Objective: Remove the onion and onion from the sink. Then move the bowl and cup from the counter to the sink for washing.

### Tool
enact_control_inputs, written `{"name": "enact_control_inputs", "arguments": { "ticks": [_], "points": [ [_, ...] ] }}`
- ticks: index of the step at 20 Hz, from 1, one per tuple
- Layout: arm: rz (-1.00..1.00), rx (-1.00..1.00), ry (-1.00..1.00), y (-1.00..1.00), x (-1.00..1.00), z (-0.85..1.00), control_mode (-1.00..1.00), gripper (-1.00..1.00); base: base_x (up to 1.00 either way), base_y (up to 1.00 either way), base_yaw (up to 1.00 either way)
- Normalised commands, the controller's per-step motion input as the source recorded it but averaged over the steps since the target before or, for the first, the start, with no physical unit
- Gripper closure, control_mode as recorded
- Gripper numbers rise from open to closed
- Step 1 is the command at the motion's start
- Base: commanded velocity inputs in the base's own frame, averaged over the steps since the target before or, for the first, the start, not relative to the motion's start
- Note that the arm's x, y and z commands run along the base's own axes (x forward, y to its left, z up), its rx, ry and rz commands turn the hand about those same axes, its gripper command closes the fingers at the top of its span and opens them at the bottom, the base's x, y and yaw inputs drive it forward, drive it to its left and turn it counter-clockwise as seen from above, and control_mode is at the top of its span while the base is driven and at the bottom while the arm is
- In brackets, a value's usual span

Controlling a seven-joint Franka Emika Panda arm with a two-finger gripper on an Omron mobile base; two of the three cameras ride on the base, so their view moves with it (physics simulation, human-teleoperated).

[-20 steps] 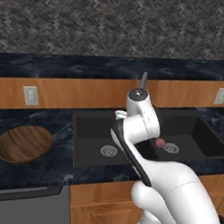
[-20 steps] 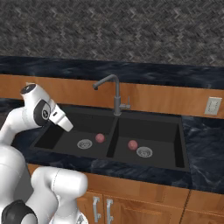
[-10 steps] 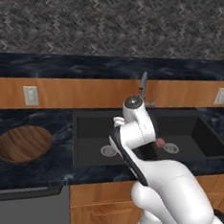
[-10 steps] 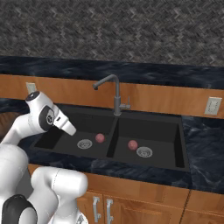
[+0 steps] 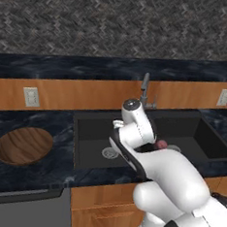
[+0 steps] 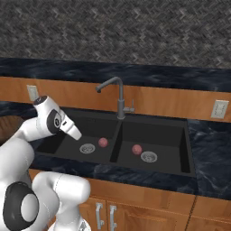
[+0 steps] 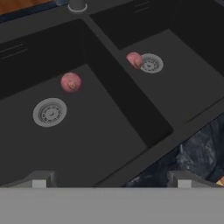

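- On the far left of the left base view, the wooden bowl [image 5: 23, 145] sits untouched on the dark bench [image 5: 13, 172], well apart from the sink [image 5: 90, 128]. We judge the second half of the task has not begun. We cannot pick out the yellow cup anywhere.
- In the left basin, one onion [image 6: 103, 142] lies just beside the round drain [image 6: 87, 148], on the side nearer the divider. From the hand view the same onion [image 7: 71, 82] sits above and right of its drain [image 7: 50, 112].
- We judge the step in hand to be the first: reaching into the sink for an onion, probably this nearer one, since the arm hangs over the left basin's front-left corner.
- The claw [image 7: 109, 179] shows just two small finger tips at the bottom of the hand view, set wide apart with nothing between them, so we read it as open and holding nothing.
- The next move calls for descending into the basin, centring the tips over the onion, and closing gently. A round ball on a smooth floor may well roll.
- Right of the divider, the second onion [image 6: 136, 149] rests touching or nearly touching its drain [image 6: 148, 156]; the hand view is too coarse to say which.
- In the left base view the arm hides most of the sink floor. Nearly the whole of one pink [image 5: 160, 145] ball shows, presumably the right-hand onion.
- The faucet [image 6: 113, 94] stands behind the divider.
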Motion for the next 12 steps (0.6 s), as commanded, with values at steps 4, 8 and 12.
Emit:
{"name": "enact_control_inputs", "arguments": {
  "ticks": [4,8,12],
  "points": [
    [0.00,0.00,0.00,-0.04,0.16,-0.27,-1.00,-1.00,0.00,0.00,0.00],
    [0.00,0.00,-0.01,-0.09,0.18,-0.26,-1.00,-1.00,0.00,0.00,0.00],
    [0.00,0.00,0.00,-0.08,0.20,-0.23,-1.00,-1.00,0.00,0.00,0.00]
  ]
}}
